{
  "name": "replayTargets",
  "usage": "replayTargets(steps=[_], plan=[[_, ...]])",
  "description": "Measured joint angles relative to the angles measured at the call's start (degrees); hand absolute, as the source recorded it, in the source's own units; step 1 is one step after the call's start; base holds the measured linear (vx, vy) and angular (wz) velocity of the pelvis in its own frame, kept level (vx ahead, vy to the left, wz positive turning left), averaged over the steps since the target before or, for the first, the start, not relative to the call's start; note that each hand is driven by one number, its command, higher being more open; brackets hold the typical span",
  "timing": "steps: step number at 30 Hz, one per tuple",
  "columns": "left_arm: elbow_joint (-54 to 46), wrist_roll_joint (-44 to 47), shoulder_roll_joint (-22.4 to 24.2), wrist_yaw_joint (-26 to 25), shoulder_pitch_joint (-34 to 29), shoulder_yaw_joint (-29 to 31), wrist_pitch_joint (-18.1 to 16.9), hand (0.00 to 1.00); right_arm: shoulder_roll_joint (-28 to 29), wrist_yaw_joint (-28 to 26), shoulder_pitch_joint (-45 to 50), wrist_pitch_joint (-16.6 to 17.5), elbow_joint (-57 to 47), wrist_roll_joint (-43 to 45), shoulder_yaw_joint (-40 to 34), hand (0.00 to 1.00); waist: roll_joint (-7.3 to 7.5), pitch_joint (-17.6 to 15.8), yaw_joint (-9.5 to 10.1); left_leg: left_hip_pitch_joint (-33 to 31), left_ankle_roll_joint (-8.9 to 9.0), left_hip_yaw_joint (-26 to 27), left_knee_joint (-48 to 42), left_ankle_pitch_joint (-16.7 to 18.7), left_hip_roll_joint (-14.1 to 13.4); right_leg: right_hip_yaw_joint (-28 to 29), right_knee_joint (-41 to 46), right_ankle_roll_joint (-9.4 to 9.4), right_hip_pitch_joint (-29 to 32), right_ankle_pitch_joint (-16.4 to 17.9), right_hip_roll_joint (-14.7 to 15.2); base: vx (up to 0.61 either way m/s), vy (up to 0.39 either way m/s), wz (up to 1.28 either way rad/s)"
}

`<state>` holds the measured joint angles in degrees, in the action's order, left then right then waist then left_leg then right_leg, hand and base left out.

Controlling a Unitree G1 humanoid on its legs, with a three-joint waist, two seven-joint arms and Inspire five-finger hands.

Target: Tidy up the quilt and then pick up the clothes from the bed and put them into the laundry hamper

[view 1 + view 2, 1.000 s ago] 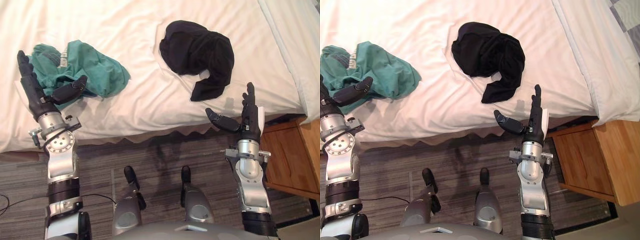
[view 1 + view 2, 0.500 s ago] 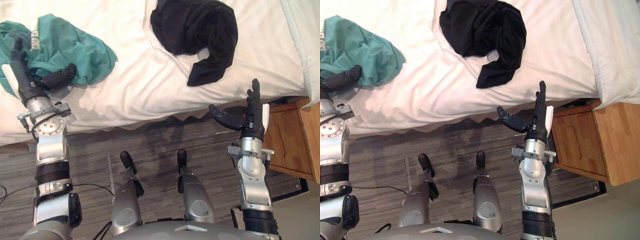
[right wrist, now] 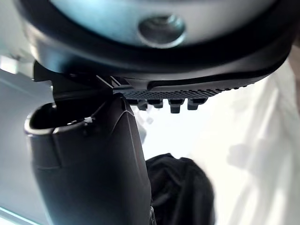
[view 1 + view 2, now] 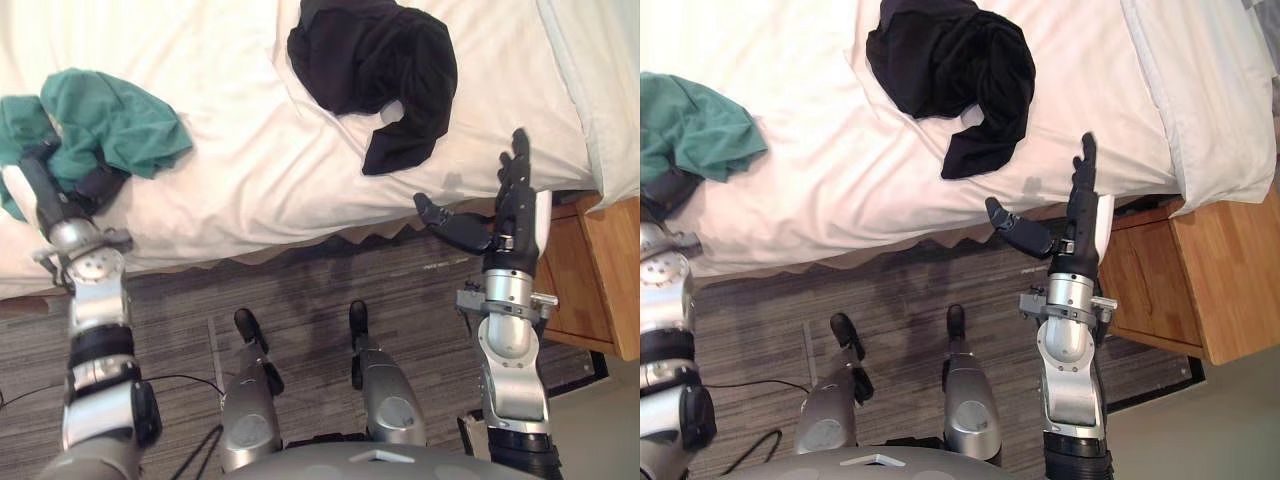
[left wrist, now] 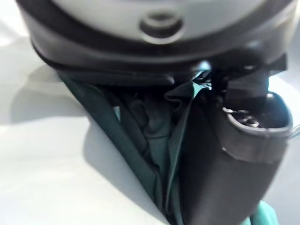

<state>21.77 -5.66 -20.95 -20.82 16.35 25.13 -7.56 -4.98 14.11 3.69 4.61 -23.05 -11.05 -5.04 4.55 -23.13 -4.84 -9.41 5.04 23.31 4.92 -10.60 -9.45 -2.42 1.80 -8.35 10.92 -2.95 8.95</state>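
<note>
**Now the left robot hand closes on the green top**

Half a second ago the green top (image 4: 115,125) lay spread wider across the bed (image 4: 250,170); now it's bunched tighter against the left robot hand (image 4: 52,200). The thumb has swung in from its open spread, and the wrist view shows green folds pinched between thumb and palm. That's a grip, down at the bed's near left edge. Over to the right robot hand (image 4: 512,220): no change, fingers straight up, thumb stuck out sideways, nothing in it, raised at the bed's edge beside the nightstand (image 4: 600,290). The black top (image 4: 375,60) sits crumpled mid-bed, well apart from both hands.
</note>
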Motion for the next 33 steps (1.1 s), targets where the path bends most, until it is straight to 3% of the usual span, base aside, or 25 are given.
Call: replayTargets(steps=[7, 12, 17, 22, 29, 33], plan=[[-9.4, 8.6, 14.5, 5.3, -19.3, -3.8, -1.4, 0.00, -2.0, -2.2, -1.9, 0.2, -0.5, -2.0, 3.6, 1.00, -2.05, 6.5, 1.57, 1.6, 0.46, -2.6, 0.1, 0.3, 0.1, -3.1, -1.1, -0.49, -4.0, 0.9, 0.2, 0.06, -0.028, 0.19], [-9.6, 14.9, 19.3, 7.9, -28.2, -9.2, 0.9, 0.00, -2.1, -3.6, -6.5, 0.2, 1.8, -2.1, 6.0, 1.00, -1.68, 7.4, 1.91, 1.8, 0.52, -3.5, 0.3, 0.3, 0.2, -4.3, -1.0, -0.37, -5.0, 1.4, 0.3, -0.05, 0.011, 0.14], [-9.6, 25.8, 23.0, 13.5, -35.0, -15.0, 2.1, 0.00, -5.6, -4.1, -9.9, -0.5, 11.0, -2.0, 6.4, 1.00, -1.37, 7.8, 2.96, 0.2, 0.71, -5.6, 0.3, -0.5, 0.5, -6.1, -0.9, -0.03, -4.9, 1.6, 0.6, -0.04, 0.011, 0.21], [-11.3, 28.1, 23.3, 15.6, -38.0, -16.1, 2.6, 0.00, -10.5, -5.4, -15.2, -2.6, 22.0, -2.1, 6.8, 1.00, -2.34, 8.0, 3.38, -0.6, 0.36, -6.8, 0.3, -1.0, 0.9, -7.1, -0.2, 0.19, -4.7, 1.7, 0.9, -0.02, 0.009, 0.15], [-12.7, 30.6, 22.1, 17.0, -38.9, -16.3, 2.5, 0.00, -27.8, -6.4, -32.9, -6.5, 36.9, -4.4, 6.4, 1.00, -6.69, 6.6, 3.58, -4.3, -0.28, -8.4, 0.3, -2.6, 0.9, -8.2, 1.8, -0.15, -1.1, 1.4, 0.9, -0.03, 0.004, 0.11], [-13.6, 30.7, 20.2, 17.4, -38.7, -17.2, 2.3, 0.00, -34.2, -6.2, -41.9, -6.6, 40.4, -6.0, 6.4, 1.00, -7.64, 5.5, 3.59, -5.6, -0.29, -7.8, 0.3, -2.7, 0.8, -7.5, 2.1, -0.22, 0.8, 1.2, 0.9, -0.01, -0.008, -0.08]])
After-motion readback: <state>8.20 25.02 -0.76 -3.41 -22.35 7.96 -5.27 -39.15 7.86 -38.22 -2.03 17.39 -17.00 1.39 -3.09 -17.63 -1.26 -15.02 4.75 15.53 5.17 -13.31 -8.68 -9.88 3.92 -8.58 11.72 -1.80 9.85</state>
